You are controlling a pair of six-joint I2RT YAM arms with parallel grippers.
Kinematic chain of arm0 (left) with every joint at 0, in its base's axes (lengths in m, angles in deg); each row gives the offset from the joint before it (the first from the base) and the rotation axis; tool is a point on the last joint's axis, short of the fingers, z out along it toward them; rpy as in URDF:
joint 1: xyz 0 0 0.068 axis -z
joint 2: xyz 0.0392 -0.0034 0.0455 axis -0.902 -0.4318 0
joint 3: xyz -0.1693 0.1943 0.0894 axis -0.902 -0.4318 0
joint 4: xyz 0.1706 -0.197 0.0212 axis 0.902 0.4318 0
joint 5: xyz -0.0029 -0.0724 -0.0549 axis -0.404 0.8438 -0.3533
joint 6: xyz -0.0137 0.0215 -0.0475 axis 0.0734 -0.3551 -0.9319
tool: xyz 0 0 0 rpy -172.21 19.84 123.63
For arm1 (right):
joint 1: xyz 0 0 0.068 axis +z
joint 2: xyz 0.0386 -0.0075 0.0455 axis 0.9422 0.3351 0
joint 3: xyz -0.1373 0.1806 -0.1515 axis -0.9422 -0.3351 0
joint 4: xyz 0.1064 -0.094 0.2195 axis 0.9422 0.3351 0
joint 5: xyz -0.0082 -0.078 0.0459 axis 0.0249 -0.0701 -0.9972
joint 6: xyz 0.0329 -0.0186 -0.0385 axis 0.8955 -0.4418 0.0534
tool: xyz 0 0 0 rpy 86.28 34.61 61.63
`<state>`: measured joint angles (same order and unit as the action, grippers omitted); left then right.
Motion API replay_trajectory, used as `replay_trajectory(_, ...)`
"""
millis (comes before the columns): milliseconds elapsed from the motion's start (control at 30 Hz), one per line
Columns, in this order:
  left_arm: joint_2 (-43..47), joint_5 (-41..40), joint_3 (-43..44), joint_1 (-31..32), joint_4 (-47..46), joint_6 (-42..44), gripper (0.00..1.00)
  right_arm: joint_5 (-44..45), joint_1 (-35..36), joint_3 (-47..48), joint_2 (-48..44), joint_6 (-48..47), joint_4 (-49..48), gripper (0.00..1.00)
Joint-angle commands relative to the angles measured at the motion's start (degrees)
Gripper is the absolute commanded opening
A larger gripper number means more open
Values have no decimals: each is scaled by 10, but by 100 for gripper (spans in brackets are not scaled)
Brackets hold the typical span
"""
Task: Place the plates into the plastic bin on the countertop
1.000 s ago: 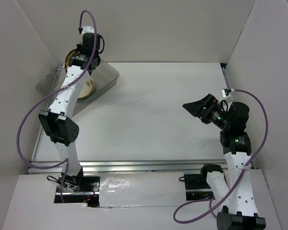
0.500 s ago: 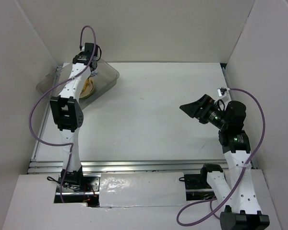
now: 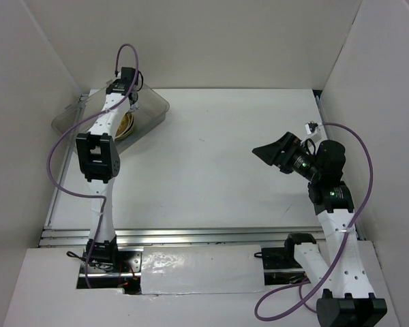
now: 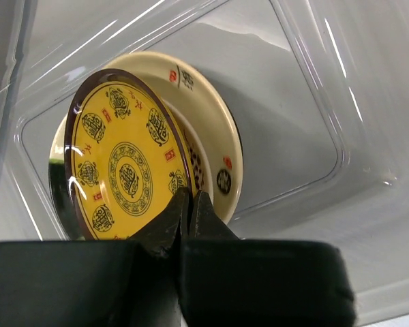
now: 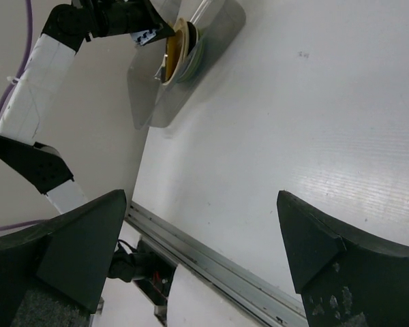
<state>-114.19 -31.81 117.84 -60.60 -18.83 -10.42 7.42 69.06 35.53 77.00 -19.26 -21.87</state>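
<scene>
The white countertop point(image 3: 218, 157) carries a clear bin point(image 3: 155, 112) at its far left corner; a metal rail point(image 3: 204, 235) lines its near edge.

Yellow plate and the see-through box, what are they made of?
The yellow plate looks like glazed ceramic, or maybe hard plastic: it is glossy, with bright glints on its dark rim. The box looks like thin clear plastic: you can see straight through it, and light streaks across its rounded walls.
</scene>
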Motion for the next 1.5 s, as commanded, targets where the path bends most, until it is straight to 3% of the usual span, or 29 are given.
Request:
replay_trajectory(0,-13,10,25,-3,-44,14,0,16,11,10,-1,-8,-34,99)
replay_trajectory(367,-24,55,32,-1,-66,22,0,50,46,20,9,-5,-35,99)
replay_trajectory(567,1,49,-6,15,-78,22,0,62,59,18,7,1,-40,99)
replay_trajectory(900,10,-7,2,26,-38,11,0,66,67,21,-4,-3,-29,100)
replay_trajectory(1033,2,-11,22,26,-16,13,29,67,67,24,-8,-3,-26,100)
replay_trajectory(1100,9,-21,30,28,-5,8,99,66,68,26,-9,-1,-26,100)
replay_trajectory(1333,117,-83,23,70,-16,24,99,71,73,34,-9,0,-23,100)
replay_trajectory(1467,205,-90,47,92,36,3,99,84,74,51,-2,-27,-7,100)
